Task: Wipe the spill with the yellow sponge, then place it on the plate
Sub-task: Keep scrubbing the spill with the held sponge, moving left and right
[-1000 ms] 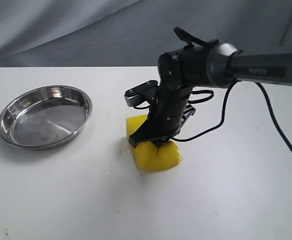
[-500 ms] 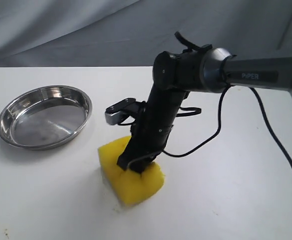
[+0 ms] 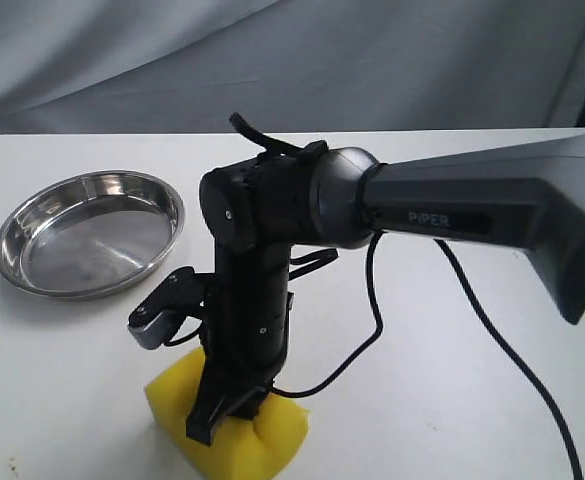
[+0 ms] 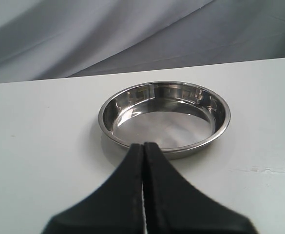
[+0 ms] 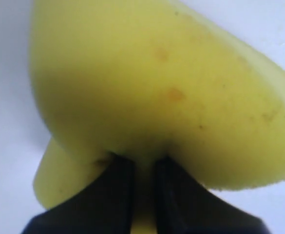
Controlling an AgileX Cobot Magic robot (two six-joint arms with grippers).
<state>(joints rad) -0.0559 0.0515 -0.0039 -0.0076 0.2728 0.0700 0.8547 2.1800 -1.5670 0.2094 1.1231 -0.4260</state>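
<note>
The yellow sponge (image 3: 268, 441) lies flat on the white table (image 3: 412, 420) at its near edge, well apart from the plate (image 3: 172, 205) and toward 5 o'clock of it. Its long axis runs roughly from 10 to 4 o'clock, and its middle is dented. A grey cloth backdrop (image 3: 272, 60) hangs behind the table. A faint pale smear of the spill (image 4: 274, 169) shows near the plate.

The right arm reaches in from 3 o'clock across the middle, its wrist bent steeply down. The right gripper (image 3: 217, 425) has its jaws drawn narrow, pinching the sponge's foam between them. A black cable (image 3: 372, 330) loops beside it. The left gripper (image 4: 143, 146) has its jaws pressed together on nothing and points at the plate's rim.
</note>
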